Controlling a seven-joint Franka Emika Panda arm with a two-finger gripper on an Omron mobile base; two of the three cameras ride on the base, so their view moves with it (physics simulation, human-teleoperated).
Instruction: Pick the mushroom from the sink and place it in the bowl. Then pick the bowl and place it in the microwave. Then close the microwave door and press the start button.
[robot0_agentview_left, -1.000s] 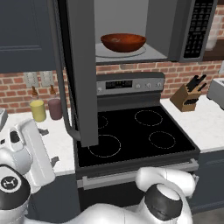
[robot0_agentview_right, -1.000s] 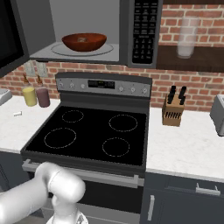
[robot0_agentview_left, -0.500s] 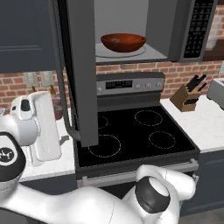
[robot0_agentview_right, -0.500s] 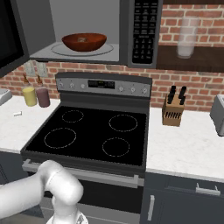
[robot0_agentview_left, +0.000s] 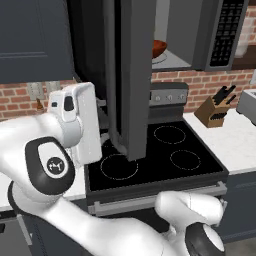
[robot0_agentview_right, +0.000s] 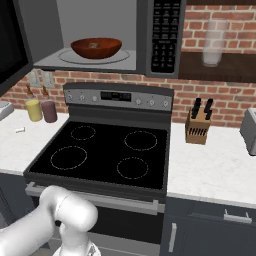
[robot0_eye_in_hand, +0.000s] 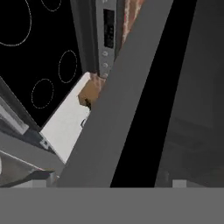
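Observation:
The reddish-brown bowl (robot0_agentview_right: 96, 48) sits on the turntable inside the microwave (robot0_agentview_right: 75, 60); a faint small lump in it may be the mushroom. The keypad strip (robot0_agentview_right: 165, 31) is to its right. From the left base view, the microwave door (robot0_agentview_left: 131, 80) stands half swung, edge-on, hiding most of the bowl (robot0_agentview_left: 159, 48). My white hand (robot0_agentview_left: 75, 117) is pressed close to the door's outer side, left of it. In the hand view the door (robot0_eye_in_hand: 127, 100) looms right in front of my gripper (robot0_eye_in_hand: 111, 181), whose tips sit wide apart with nothing between them. The sink is out of view.
Below the microwave is a black stove (robot0_agentview_right: 107, 150) with a control panel (robot0_agentview_right: 117, 96). A knife block (robot0_agentview_right: 198, 125) stands on the right counter beside a toaster (robot0_agentview_right: 250, 130). Yellow (robot0_agentview_right: 34, 110) and purple (robot0_agentview_right: 49, 111) canisters stand on the left counter.
My arm has swung up and right against the door. The door has swung rightwards towards the microwave opening and now hides most of the bowl in the left base view.

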